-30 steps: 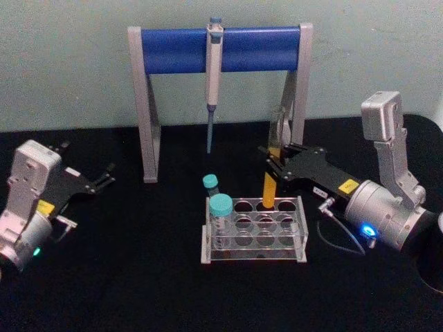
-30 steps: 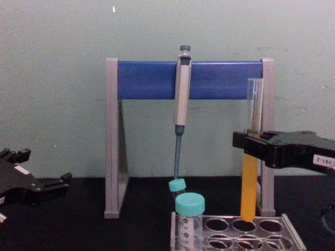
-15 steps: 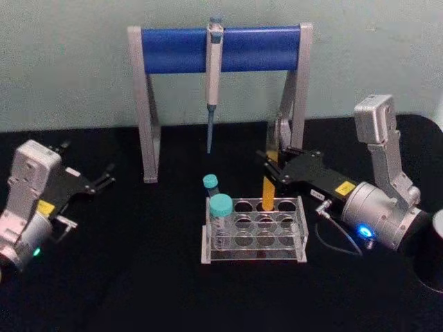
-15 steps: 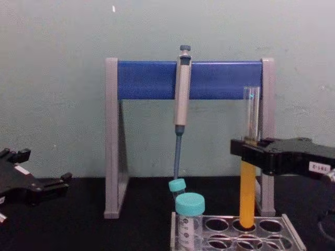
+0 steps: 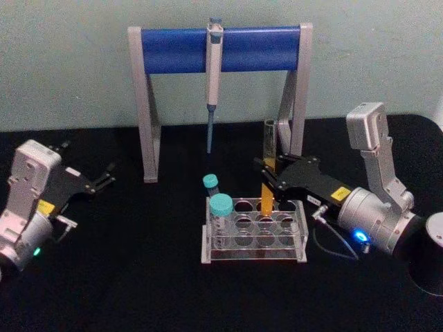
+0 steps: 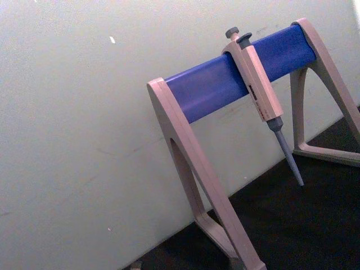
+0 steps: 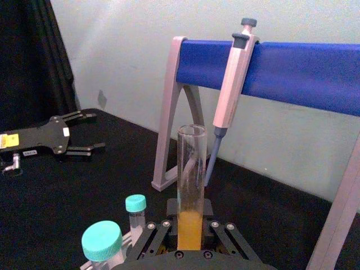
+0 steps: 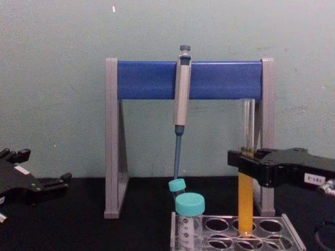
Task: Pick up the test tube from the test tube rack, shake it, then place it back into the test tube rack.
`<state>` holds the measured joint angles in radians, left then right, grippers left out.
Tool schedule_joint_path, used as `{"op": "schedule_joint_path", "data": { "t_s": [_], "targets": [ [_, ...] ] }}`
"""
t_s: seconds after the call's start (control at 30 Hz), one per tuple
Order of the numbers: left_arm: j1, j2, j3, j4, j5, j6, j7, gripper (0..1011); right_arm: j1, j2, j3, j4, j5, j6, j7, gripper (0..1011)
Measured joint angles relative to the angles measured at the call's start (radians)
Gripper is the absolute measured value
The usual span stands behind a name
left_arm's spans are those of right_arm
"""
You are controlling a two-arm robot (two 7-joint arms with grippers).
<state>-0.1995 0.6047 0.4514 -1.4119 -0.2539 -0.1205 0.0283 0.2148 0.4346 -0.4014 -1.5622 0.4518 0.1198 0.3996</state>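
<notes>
The test tube [image 5: 266, 149] is a long clear glass tube, upright, with orange-yellow liquid [image 8: 245, 201] in its lower half. My right gripper [image 5: 268, 173] is shut on the test tube at mid-height, coming in from the right. The tube's lower end sits inside a back-row hole of the test tube rack [image 5: 252, 257], a low clear plastic tray at the table's middle. In the right wrist view the tube [image 7: 191, 174] rises between the fingers. My left gripper [image 5: 104, 181] rests open at the far left, well away from the rack [image 8: 290, 235].
Two teal-capped vials [image 5: 221, 205] stand in the rack's left column. Behind the rack stands a grey-and-blue pipette stand [image 5: 173, 50] with a pipette [image 5: 213, 76] hanging from it. The stand's right leg [image 5: 299, 104] is close behind the tube. Black table all around.
My right gripper has come down with the test tube, and the tube's bottom has sunk from above the rack's top plate into a back-row hole. The left arm has not moved.
</notes>
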Motion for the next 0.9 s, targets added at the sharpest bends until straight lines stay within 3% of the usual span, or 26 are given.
{"op": "schedule_joint_path", "data": {
  "t_s": [0.9],
  "targets": [
    [0.000,0.000,0.000,0.000,0.000,0.000,0.000,1001,-0.003,-0.019,-0.010,0.054,-0.011,-0.001,0.008,225]
  ]
}}
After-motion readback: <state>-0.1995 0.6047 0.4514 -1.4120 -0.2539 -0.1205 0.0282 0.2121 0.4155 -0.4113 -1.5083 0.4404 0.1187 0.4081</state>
